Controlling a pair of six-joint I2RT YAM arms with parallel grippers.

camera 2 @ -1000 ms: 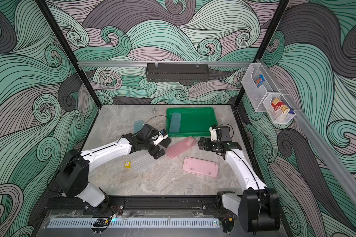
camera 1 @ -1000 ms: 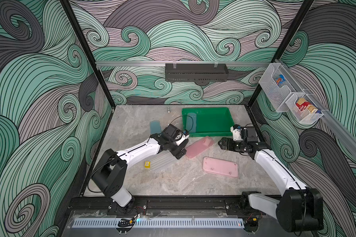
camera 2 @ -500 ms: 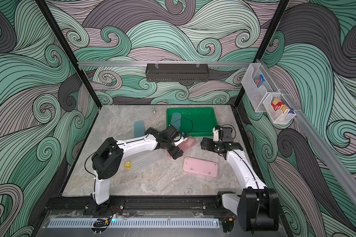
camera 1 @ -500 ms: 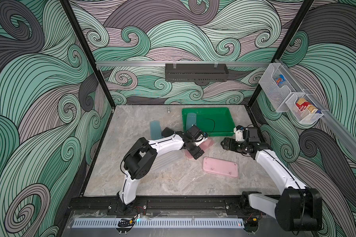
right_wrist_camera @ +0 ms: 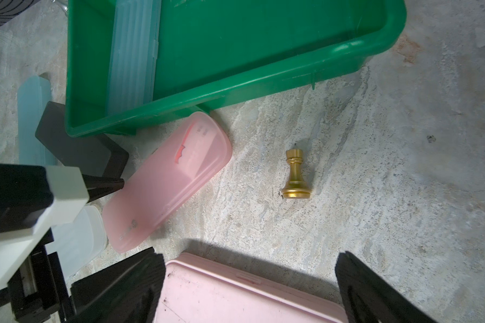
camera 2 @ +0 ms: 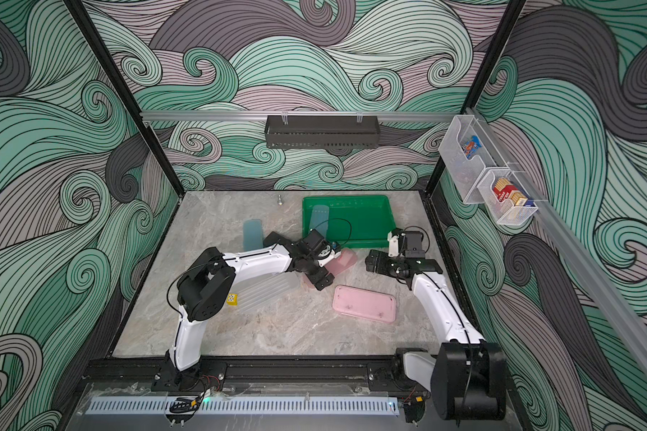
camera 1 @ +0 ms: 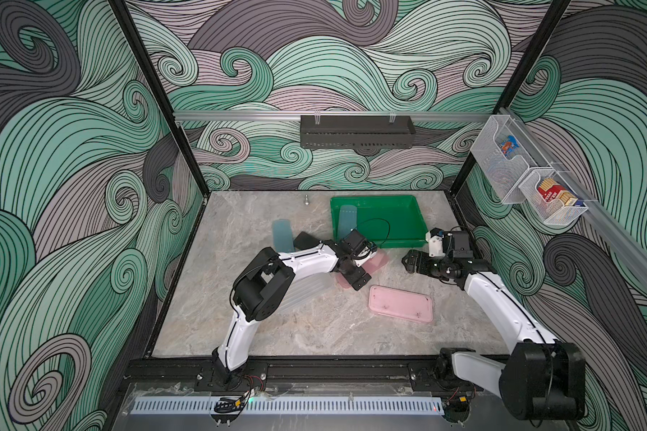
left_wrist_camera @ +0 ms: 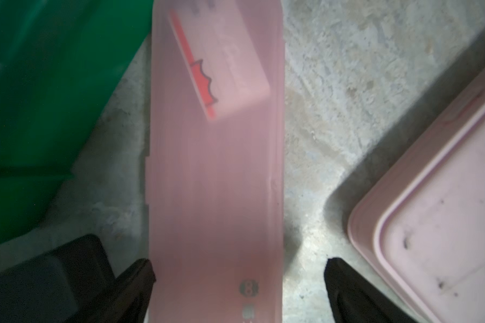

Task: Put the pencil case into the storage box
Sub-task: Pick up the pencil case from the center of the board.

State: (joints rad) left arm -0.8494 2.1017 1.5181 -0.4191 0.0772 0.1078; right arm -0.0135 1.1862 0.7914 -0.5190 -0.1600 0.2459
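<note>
Right wrist, blue pencil case (right_wrist_camera: 135, 56) in storage box (right_wrist_camera: 263, 82)

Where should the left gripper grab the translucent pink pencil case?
From above, across the narrow width of the pencil case, at its end away from the storage box: it lies flat, long sides bare, left gripper open astride it.

open: storage box (camera 1: 404, 212) floor | blocked: blue case (camera 1: 346, 221) (inside, along one wall)
</note>
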